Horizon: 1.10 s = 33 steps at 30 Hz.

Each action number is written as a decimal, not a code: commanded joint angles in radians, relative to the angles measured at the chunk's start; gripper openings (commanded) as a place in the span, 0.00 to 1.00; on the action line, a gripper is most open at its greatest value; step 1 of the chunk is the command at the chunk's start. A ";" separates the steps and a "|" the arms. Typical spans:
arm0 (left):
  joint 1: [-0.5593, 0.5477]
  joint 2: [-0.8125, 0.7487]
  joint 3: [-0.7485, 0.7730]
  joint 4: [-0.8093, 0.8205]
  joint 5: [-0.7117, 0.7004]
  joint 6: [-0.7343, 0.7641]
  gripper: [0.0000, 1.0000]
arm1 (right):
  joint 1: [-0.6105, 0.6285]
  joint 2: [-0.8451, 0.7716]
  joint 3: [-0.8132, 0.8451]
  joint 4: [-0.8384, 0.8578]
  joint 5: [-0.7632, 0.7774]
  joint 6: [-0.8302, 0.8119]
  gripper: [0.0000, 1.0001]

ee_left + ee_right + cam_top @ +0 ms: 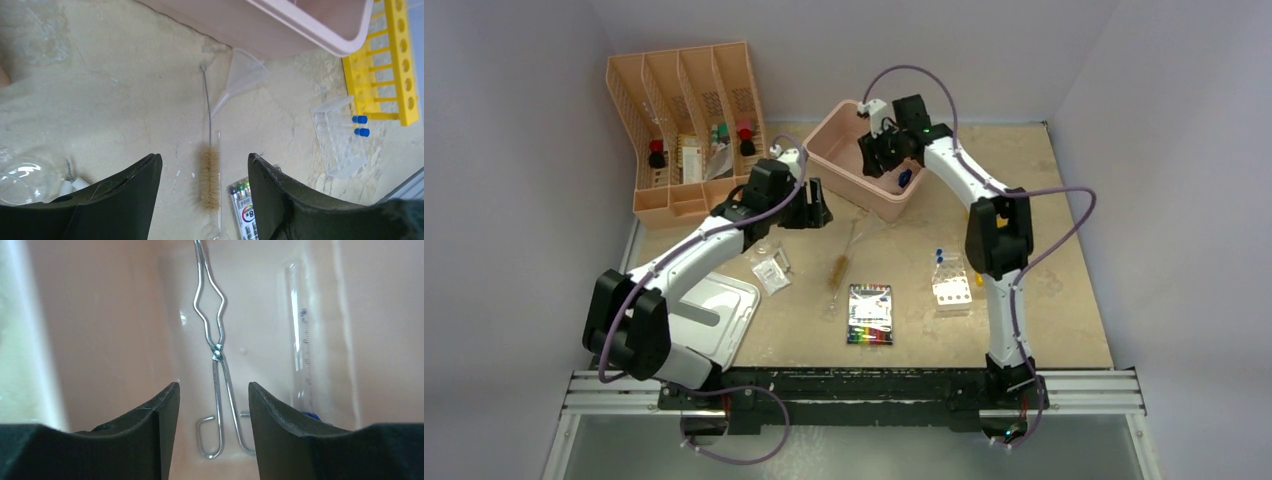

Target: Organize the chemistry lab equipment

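Observation:
In the right wrist view, metal tongs lie on the floor of the pink bin, beside a clear graduated cylinder with a blue base. My right gripper hangs open above the tongs' handles, touching nothing. From above, it hovers in the bin. My left gripper is open over the table, above the brown bristle brush and a thin glass rod beside it. To the right stands the clear tube rack with blue-capped tubes. A small clear packet lies left of the brush.
A clear funnel lies by the bin wall and a yellow rack stands at the right. A marker pack lies near the front. A peach slotted organizer stands at the back left, with a white tray below the left arm.

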<state>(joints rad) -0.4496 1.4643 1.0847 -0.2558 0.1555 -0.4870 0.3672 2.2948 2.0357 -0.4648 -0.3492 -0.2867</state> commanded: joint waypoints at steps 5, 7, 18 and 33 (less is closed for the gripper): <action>-0.111 0.093 -0.032 0.166 -0.027 -0.031 0.56 | 0.002 -0.386 -0.161 0.220 0.070 0.290 0.56; -0.127 0.139 -0.023 0.180 -0.026 -0.031 0.49 | 0.001 -0.455 -0.222 0.263 0.089 0.359 0.55; -0.139 0.347 0.052 0.154 -0.025 0.007 0.37 | 0.001 -0.735 -0.552 0.428 0.092 0.525 0.50; -0.157 0.497 0.211 -0.066 -0.078 0.084 0.24 | 0.002 -0.773 -0.588 0.372 0.161 0.571 0.48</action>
<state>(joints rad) -0.5957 1.9408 1.2419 -0.2409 0.1093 -0.4320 0.3672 1.5723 1.4399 -0.0998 -0.2420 0.2611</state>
